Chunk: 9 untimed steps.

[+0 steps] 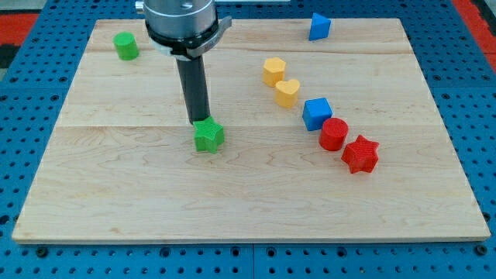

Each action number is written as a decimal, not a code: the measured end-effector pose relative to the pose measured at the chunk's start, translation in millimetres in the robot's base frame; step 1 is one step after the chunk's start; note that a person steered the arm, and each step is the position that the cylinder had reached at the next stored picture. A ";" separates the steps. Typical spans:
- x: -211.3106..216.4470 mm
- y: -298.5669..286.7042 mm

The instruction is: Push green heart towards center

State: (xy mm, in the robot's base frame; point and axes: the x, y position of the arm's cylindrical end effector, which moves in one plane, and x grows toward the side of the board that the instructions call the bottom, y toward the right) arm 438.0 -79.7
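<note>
While our tip (200,122) is sitting right at the upper-left edge of the green star (208,136), apparently touching it, we are carrying no fingers at all: only a bare rod, holding nothing, so all we can do is shove. The star is lying just below and slightly to the view's right of the tip, on the wooden board (116,194), a little left of the board's middle. We are judging that the centre lies to the view's right of the star, so a push from the star's left side suits better than one from straight above; from where we are resting now, a downward stroke would be sending it toward the view's bottom instead.

Looking further out, the path between the star and the centre is lying bare. Beyond it a diagonal row is running down toward the view's right: a yellow block (273,70), a yellow heart (287,92), a blue cube (317,113), a red cylinder (334,133) and a red star (360,153). An overlong push could be nudging that row. A green cylinder (125,46) is standing near the top-left corner and a blue block (318,26) near the top edge, both well apart from the work.
</note>
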 end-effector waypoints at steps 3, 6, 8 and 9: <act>25.6 25.7; 35.7 -9.6; 89.5 33.2; 81.5 42.5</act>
State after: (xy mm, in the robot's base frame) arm 519.5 -37.2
